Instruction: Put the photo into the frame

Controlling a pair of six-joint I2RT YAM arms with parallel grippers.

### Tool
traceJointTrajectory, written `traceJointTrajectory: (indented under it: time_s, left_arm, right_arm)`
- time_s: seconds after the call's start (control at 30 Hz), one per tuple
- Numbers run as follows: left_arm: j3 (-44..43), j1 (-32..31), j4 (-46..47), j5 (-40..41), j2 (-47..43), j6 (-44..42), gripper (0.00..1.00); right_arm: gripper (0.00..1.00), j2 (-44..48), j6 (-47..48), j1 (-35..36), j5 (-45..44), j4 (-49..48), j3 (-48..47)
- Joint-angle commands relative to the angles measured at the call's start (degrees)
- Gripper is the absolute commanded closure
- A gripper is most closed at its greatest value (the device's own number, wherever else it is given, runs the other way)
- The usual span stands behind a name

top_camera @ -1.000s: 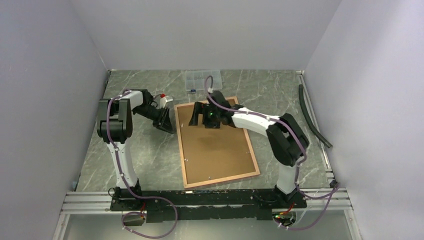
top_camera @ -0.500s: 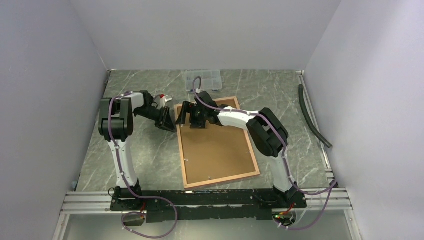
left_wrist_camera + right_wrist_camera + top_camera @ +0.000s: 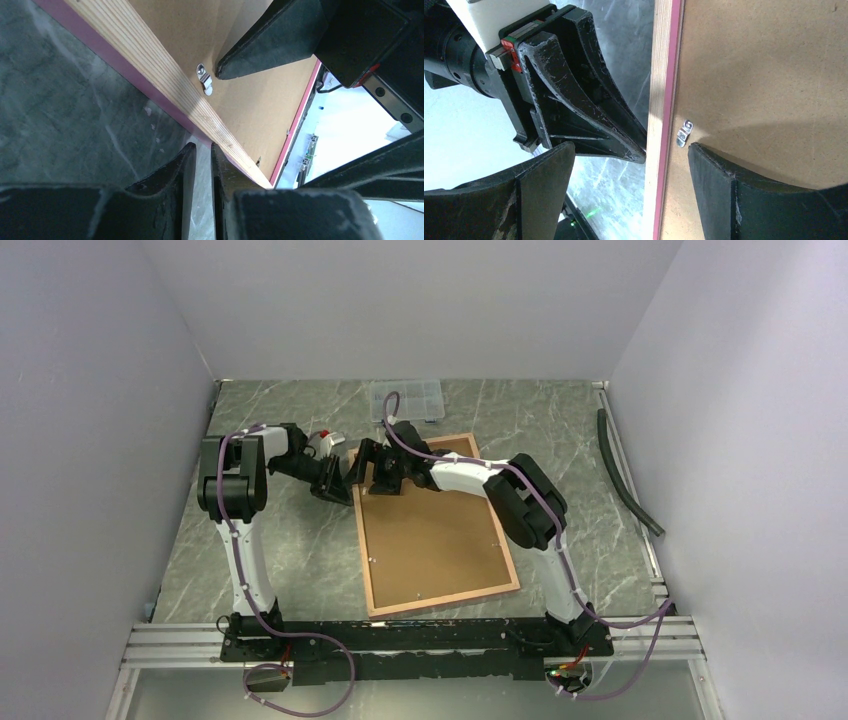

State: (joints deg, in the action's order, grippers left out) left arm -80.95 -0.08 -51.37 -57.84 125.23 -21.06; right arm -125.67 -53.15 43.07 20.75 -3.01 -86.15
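Note:
The frame (image 3: 363,540) lies face down on the table, its brown backing board (image 3: 430,535) up. The photo is out of view. My right gripper (image 3: 368,468) hovers open at the frame's far left corner and straddles the left rail (image 3: 659,75). One of its fingers (image 3: 724,190) is over the board beside a metal turn clip (image 3: 684,133); the other is off the frame over the table. My left gripper (image 3: 342,486) is low on the table just outside that rail (image 3: 150,60). Its fingers (image 3: 170,170) stand a narrow slit apart with nothing between, and one tip touches the rail's side.
A small clear compartment box (image 3: 405,400) stands at the back, just beyond the frame. A black hose (image 3: 625,475) lies along the right wall. Grey walls close in three sides, and an aluminium rail (image 3: 180,640) runs along the near edge.
My right gripper slid left, from over the backing board to the frame's left rail, and its jaws narrowed slightly. My left gripper crept closer to the frame's edge and its jaws narrowed.

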Motion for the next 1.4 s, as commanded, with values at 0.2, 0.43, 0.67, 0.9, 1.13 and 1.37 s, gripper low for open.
traceJointTrajectory:
  time_s: [0.2, 0.43, 0.67, 0.9, 1.13, 1.37]
  left_arm:
    - [1.1, 0.0, 0.6, -0.9, -1.1, 0.5, 0.78]
    - [1.6, 0.0, 0.9, -0.9, -1.4, 0.1, 0.78]
    - [1.5, 0.0, 1.1, -1.0, -1.1, 0.4, 0.78]
    - [1.4, 0.0, 1.0, -0.8, -1.0, 0.3, 0.78]
    - [1.6, 0.0, 1.2, -0.7, -1.2, 0.4, 0.78]
    - [1.4, 0.0, 1.0, -0.7, -1.1, 0.3, 0.78]
  right_arm:
    - [0.14, -2.2, -2.3, 0.2, 1.6, -2.7, -1.1]
    - [0.15, -3.0, -3.0, 0.2, 1.8, -3.2, -1.5]
    - [0.17, -3.8, -4.0, 0.3, 2.4, -3.9, -2.0]
    - [0.17, -3.6, -4.7, 0.5, 2.4, -4.7, -1.1]
    - [0.18, -4.0, -4.7, 0.4, 2.2, -5.4, -1.1]
    - [0.19, -4.5, -4.9, 0.4, 2.3, -5.7, -1.1]
